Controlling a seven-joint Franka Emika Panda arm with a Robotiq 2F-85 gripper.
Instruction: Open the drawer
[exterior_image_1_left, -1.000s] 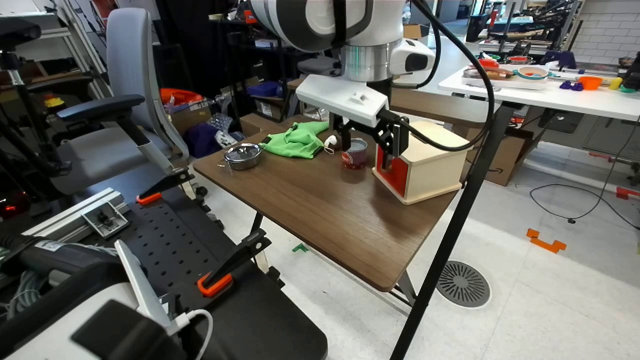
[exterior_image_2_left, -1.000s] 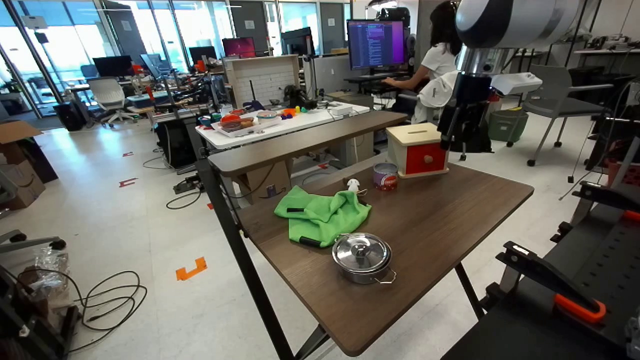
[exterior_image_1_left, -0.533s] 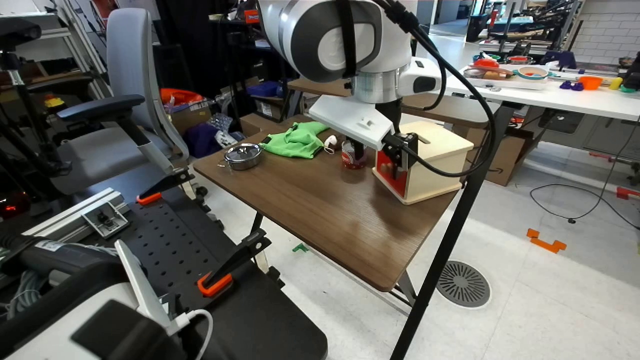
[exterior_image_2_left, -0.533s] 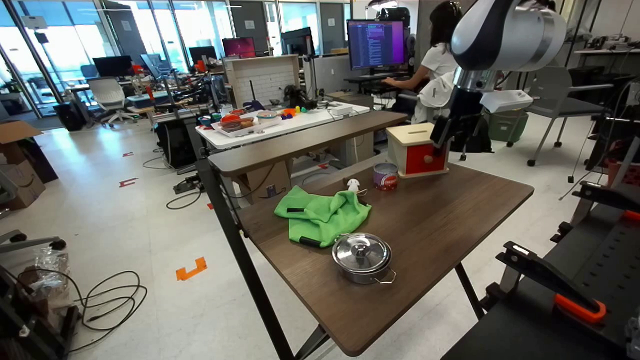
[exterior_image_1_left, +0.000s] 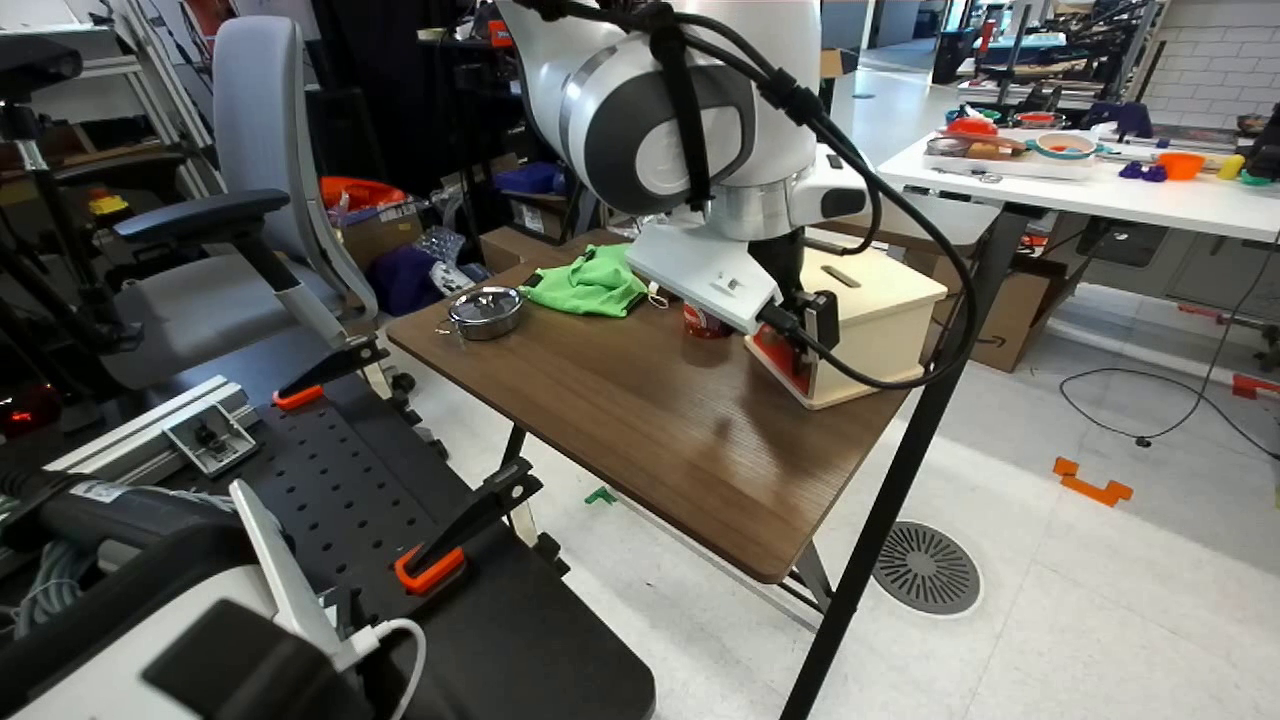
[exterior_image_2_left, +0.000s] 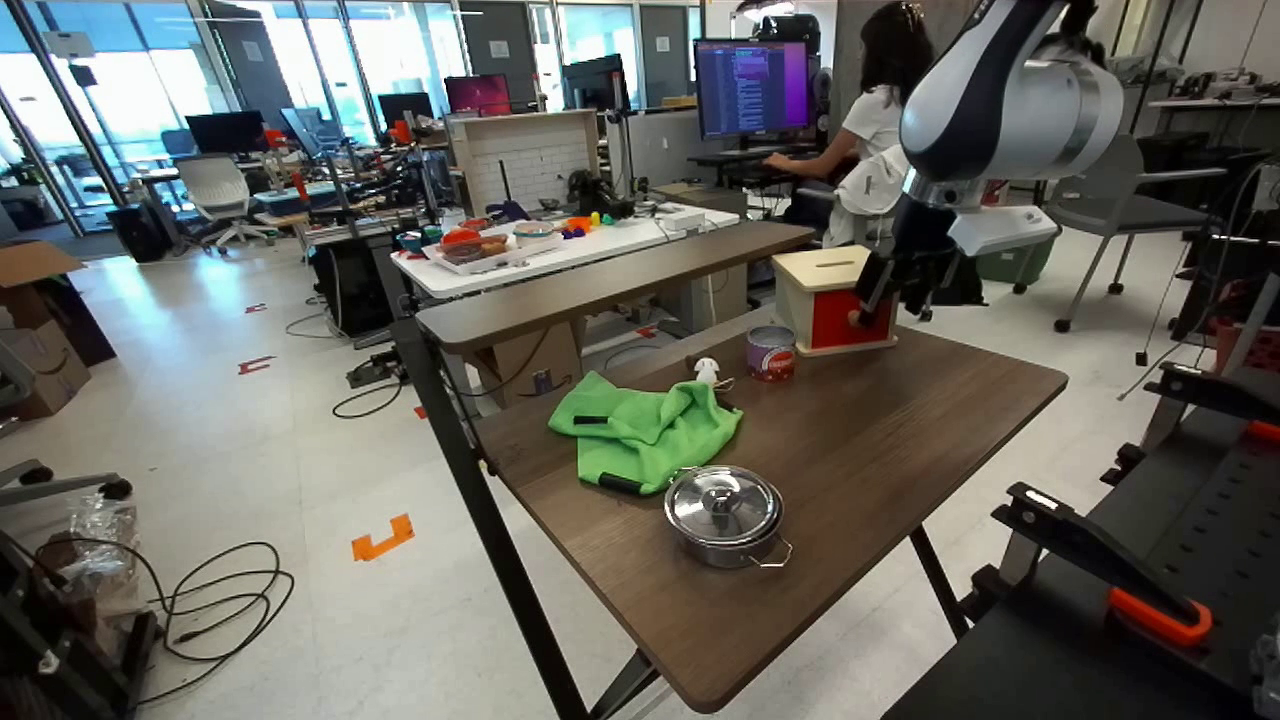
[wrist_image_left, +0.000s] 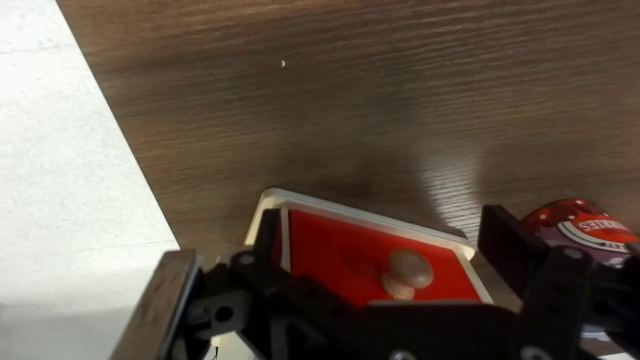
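I have the gripper (wrist_image_left: 384, 230) spread wide and empty before the red-fronted drawer (wrist_image_left: 327, 245), closed in its wooden cabinet (exterior_image_1_left: 888, 325). In the wrist view its round wooden knob (wrist_image_left: 410, 269) shows between the fingers (wrist_image_left: 502, 240), nearer the one by the can (wrist_image_left: 590, 232).

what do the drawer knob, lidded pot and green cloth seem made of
Drawer knob: probably wood, smooth, by its tan colour and faint streaks. Lidded pot: shiny metal, likely stainless steel, by its bright reflections. Green cloth: matt fabric, by its loose folds; fibre unclear.
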